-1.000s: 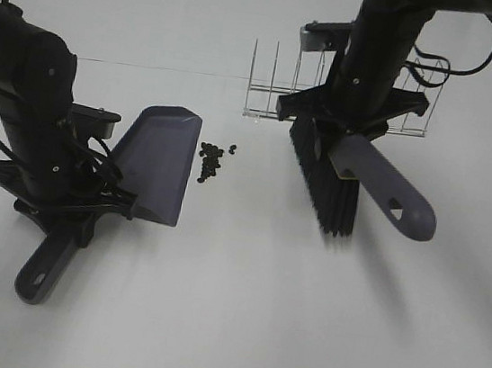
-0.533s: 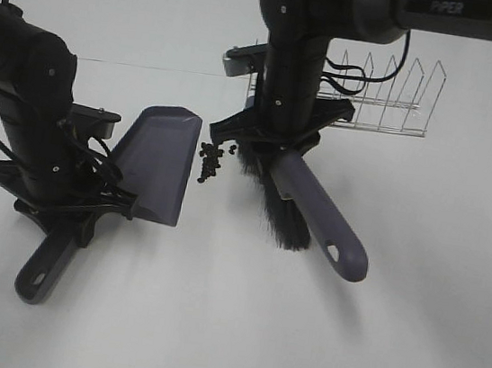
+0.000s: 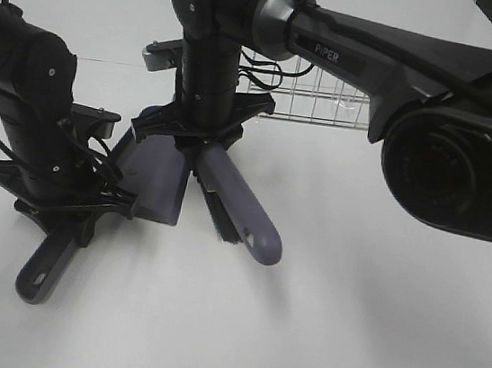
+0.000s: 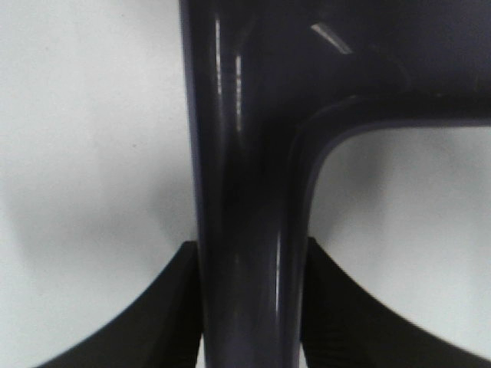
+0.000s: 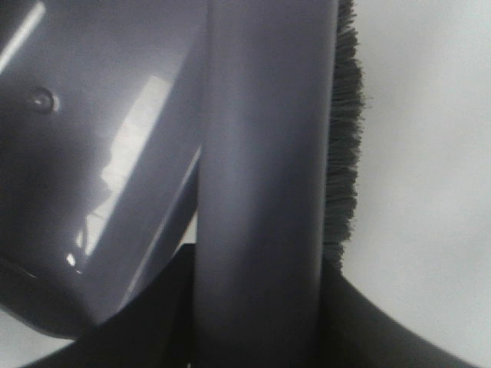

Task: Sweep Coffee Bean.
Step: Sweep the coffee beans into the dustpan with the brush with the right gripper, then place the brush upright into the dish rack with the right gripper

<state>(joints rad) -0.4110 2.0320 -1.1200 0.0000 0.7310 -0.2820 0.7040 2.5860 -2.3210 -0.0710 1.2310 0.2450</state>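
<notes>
Coffee bean cluster: not visible in any view. Best guess is that it sits under the right arm and brush, at the dustpan's open lip or just onto the blade. Cannot confirm which.

Dustpan [image 3: 151, 181]: flat on the table [image 3: 361, 344], left of centre in the high view. Open lip faces right, and the handle runs back toward the near left. Left tool [image 3: 65, 215] is clamped tight on that handle; the left wrist view shows a finger pressed against either side of it.

Brush [image 3: 243, 222]: gripped by the right tool [image 3: 202, 137], closed hard on the handle near the head. Right arm reaches across the middle into the left half of the table. Bristles [image 3: 220, 221] are down at the table, touching or very nearly touching the pan's lip. In the right wrist view the pan blade lies just beside the handle on one side and the bristle fringe shows on the other.

Key relation: the brush's long axis runs far to near, roughly parallel with the pan's lip. Any beans left on the table would lie in the thin strip between bristles and lip. The stroke needed is leftward, into the pan. Right arm does the work; the left only braces the pan.

Wire rack [image 3: 329, 104] stands behind, well apart from the action.
</notes>
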